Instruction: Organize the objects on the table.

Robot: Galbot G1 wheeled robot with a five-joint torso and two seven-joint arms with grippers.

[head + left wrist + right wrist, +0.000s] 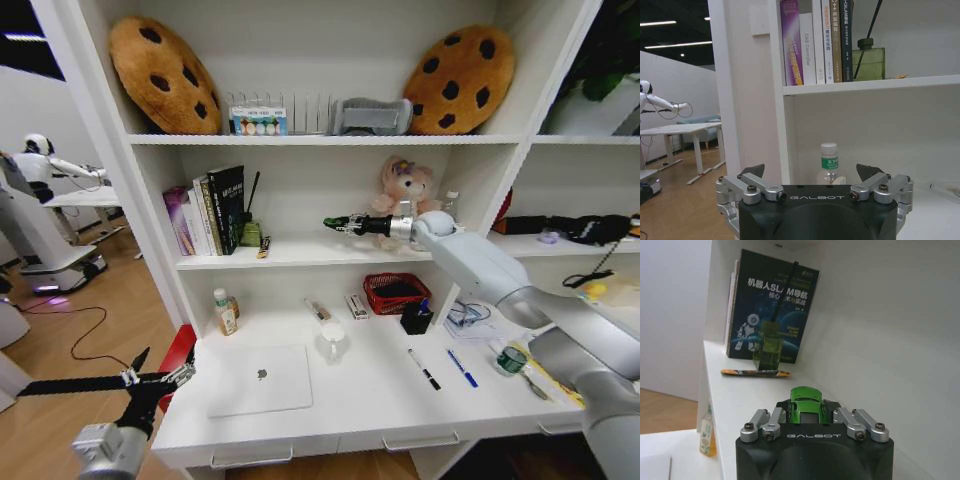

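White shelving over a long desk (370, 400). Right gripper (333, 223) at the middle shelf, pinching the green toy car (806, 404) — nearly stowed. Left gripper (160, 380) spread, idle off the desk's left edge. Still to sort — silver laptop (260, 380), pens (442, 368).

Laptop (260, 380) on table (370, 405); pens (442, 368) right.

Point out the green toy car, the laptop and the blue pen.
green toy car (807, 407): right wrist view, on its roof and windscreen.
laptop (261, 379): head view, middle of its closed lid.
blue pen (462, 368): head view, mid-barrel.
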